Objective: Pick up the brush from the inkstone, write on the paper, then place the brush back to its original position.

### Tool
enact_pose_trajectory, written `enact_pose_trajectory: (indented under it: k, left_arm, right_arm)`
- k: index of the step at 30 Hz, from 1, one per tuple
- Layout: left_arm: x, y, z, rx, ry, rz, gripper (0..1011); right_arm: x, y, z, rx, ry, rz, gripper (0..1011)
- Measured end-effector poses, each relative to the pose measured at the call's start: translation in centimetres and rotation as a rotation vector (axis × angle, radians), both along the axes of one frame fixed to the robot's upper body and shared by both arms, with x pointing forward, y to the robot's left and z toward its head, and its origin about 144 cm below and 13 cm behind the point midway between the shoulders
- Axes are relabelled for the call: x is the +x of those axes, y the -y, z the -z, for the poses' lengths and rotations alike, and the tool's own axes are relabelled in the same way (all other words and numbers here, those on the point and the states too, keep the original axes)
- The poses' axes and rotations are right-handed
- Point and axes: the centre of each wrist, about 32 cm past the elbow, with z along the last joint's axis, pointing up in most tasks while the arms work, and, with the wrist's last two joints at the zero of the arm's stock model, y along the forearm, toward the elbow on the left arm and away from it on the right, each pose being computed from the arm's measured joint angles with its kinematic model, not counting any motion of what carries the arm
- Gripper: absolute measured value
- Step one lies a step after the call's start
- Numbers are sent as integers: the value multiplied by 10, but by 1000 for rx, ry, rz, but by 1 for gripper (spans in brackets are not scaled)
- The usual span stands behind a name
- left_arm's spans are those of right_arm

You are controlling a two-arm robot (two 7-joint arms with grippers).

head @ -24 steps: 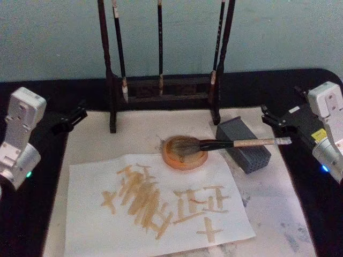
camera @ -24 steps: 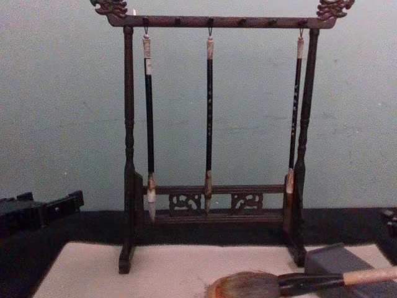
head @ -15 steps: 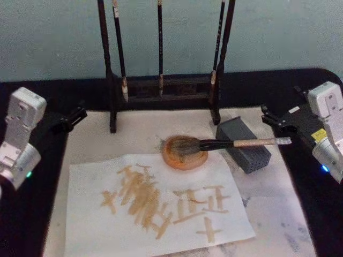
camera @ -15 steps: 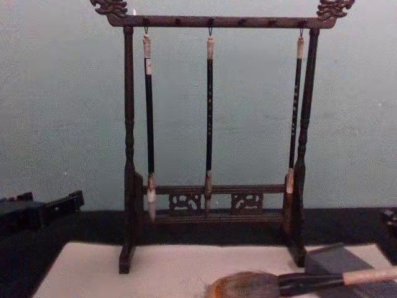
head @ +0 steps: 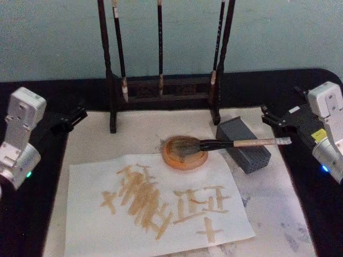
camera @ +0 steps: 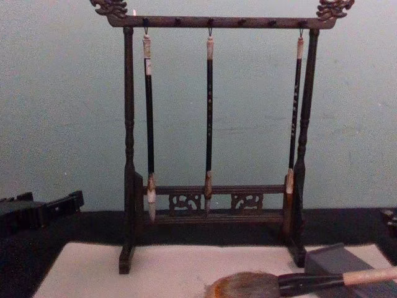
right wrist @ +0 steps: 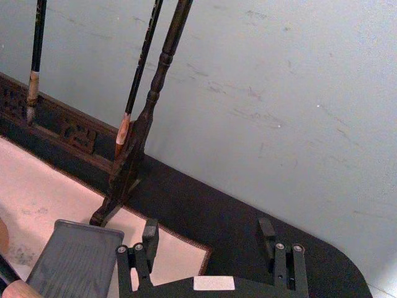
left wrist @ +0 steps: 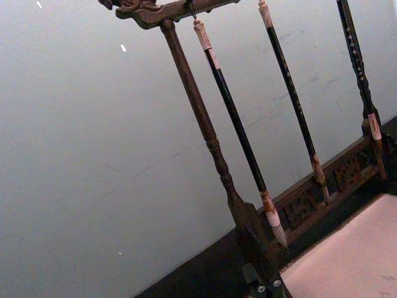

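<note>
Writing station, brush at rest. The brush (head: 225, 143) lies crosswise near the middle of the table: its bushy head sits in the round inkstone (head: 185, 165) and its tan handle is propped on the grey block (head: 247, 150), with the end loop pointing to the table's right edge. The paper (head: 182, 182), toward the near edge, already carries tan strokes. The right gripper (head: 274, 119) hangs by the right edge, near the handle's end but apart from it, its jaws spread wide and holding nothing. The left gripper (head: 72, 116) is parked by the left edge, and it is wide open. With strokes written and the brush on its rest, the cycle looks complete — or a fresh pick-up is not yet begun. A pick-up would call for the right gripper to reach in, straddle the tan handle and lift it clear of the block.
</note>
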Motion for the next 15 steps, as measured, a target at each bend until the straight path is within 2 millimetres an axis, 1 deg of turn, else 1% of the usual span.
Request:
enact_pose_trajectory:
  k: [15]
  left_arm:
    - [0, 0, 0, 0, 0, 0, 1002]
  right_arm:
    - [0, 0, 0, 0, 0, 0, 1008]
